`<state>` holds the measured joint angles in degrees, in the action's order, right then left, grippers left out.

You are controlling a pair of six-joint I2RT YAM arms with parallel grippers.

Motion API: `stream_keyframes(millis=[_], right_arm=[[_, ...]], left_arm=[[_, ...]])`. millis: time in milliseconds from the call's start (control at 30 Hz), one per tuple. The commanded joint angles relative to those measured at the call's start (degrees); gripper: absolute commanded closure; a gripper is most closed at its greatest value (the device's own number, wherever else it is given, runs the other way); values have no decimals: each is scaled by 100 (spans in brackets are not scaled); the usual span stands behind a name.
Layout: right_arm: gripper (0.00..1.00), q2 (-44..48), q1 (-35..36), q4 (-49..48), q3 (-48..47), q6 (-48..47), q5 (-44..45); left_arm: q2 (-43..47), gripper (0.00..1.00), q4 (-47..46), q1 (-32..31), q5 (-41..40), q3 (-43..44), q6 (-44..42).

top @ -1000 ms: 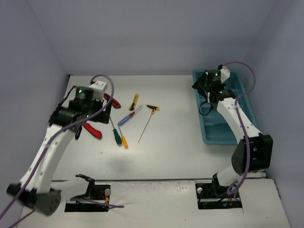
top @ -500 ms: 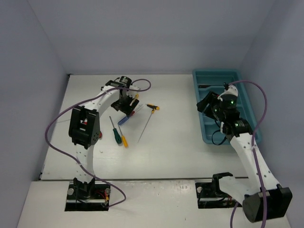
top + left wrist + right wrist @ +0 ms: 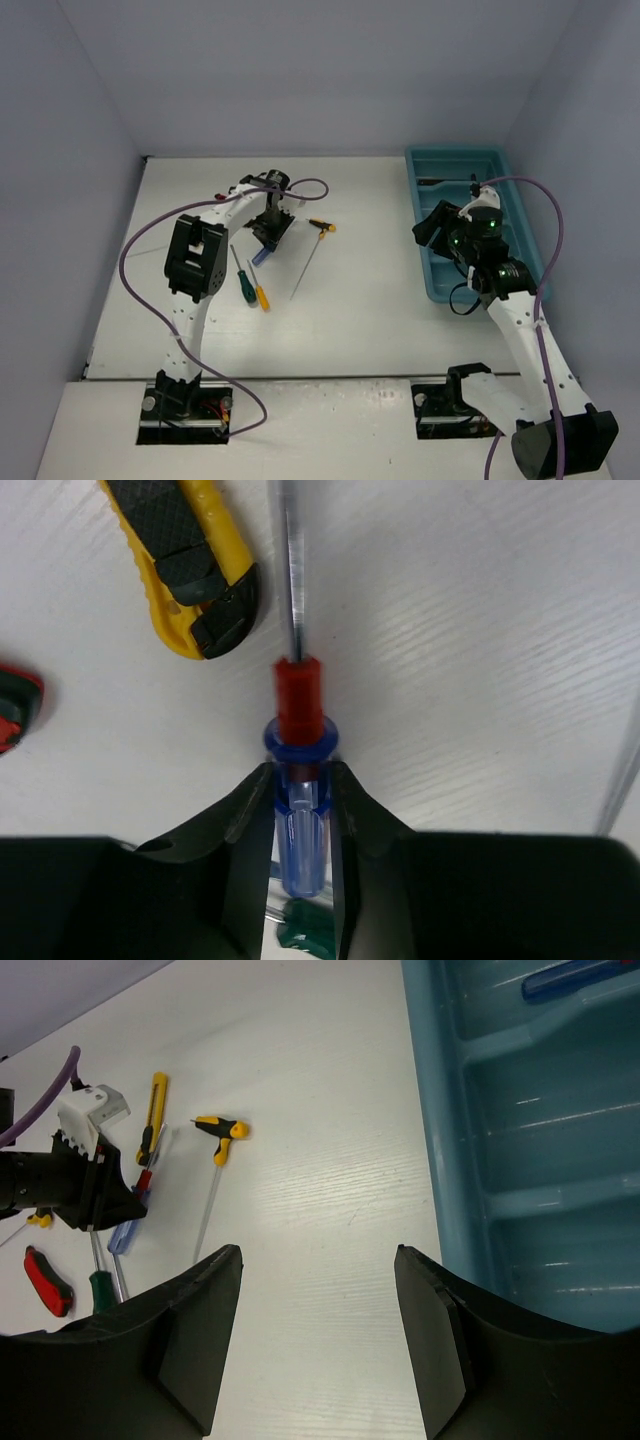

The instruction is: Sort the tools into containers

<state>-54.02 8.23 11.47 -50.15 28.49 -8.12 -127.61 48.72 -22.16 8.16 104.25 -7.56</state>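
My left gripper (image 3: 300, 775) is shut on the clear handle of the blue screwdriver (image 3: 299, 830), which lies on the table; in the top view the left gripper (image 3: 270, 228) sits low over the tool cluster. A yellow utility knife (image 3: 185, 560) lies just ahead to the left. Below the jaws a green screwdriver (image 3: 300, 932) shows. My right gripper (image 3: 320, 1300) is open and empty above bare table beside the teal tray (image 3: 480, 1160), by that tray's (image 3: 470, 160) left wall in the top view. One blue tool (image 3: 570, 975) lies in a far compartment.
A yellow-and-black T-handle hex key (image 3: 322, 226) and a thin rod (image 3: 305, 268) lie right of the left gripper. Green (image 3: 243, 285) and yellow (image 3: 260, 297) screwdrivers lie nearer. A red knife (image 3: 48, 1280) lies at the cluster's left.
The left arm has swung to the blue screwdriver and its jaws have closed on the handle. The right arm has drawn back from the far end of the tray towards its near end.
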Motion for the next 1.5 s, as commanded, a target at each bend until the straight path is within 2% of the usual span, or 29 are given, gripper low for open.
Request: stream_keyframes(millis=[0,100,133,333,533,733,1133,1467], right_arm=[[41,-136,3,-180,-226,-74,-210],[41,-253,3,-190,-410,54,-515],[41,-289,3,-197,-501,82,-600],[38,-580,309,-354,-1069,192,-1076],[37,-990,964,-905,-1621,190,-1278],[37,-1334,1439,-1335,-1923,210,-1219],[38,-1627,1823,-1557,-1916,12,-592],[49,-1589,1814,-1639,-1942,-19,-216]], left_arm=[[272,98,-11,-50,328,35,83],[753,100,-154,-95,607,28,371],[1018,100,-183,-95,941,49,463],[2288,100,-1273,-472,2128,-210,1491],[3023,100,-3134,-984,2489,-974,3143],[3277,100,-4162,-1211,2791,-1274,3943],[3452,100,-4381,-1358,3036,-1335,4129],[3624,100,-4379,-1361,3007,-1644,4079]])
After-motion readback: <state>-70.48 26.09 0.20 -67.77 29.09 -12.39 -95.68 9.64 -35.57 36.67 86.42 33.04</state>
